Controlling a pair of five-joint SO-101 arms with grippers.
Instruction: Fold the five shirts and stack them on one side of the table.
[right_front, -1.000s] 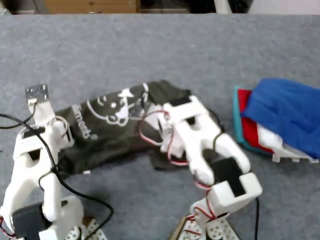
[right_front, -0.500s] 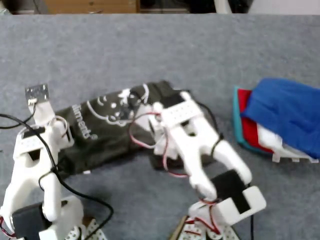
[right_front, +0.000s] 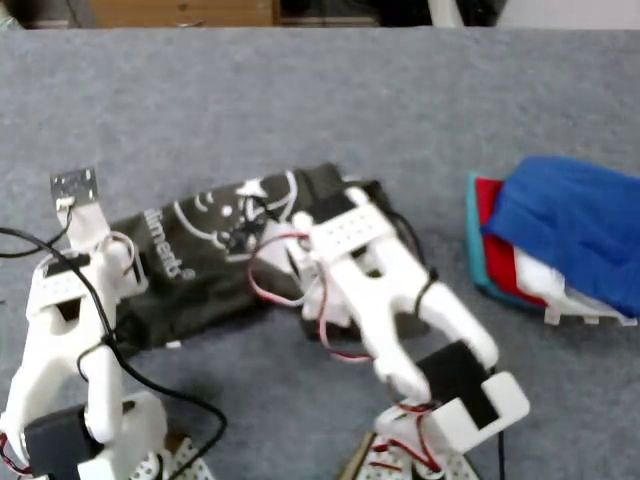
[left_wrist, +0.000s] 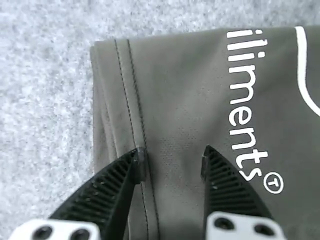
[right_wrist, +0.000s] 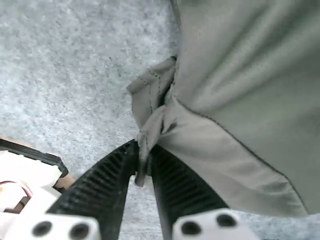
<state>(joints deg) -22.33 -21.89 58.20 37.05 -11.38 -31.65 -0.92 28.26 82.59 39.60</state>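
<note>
Folding the dark olive printed shirt (right_front: 200, 285): right gripper (right_wrist: 144, 151) clamps its bunched corner, left gripper (left_wrist: 171, 153) sits open over the stitched edge. I'd lift slowly and evenly.

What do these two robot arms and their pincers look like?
The left arm and right arm are chunky white plastic shells with black motor blocks. Thin red and white wires loop along the right arm; a black cable trails down the left. The left gripper and right gripper have black ribbed fingers on white bases.
</note>
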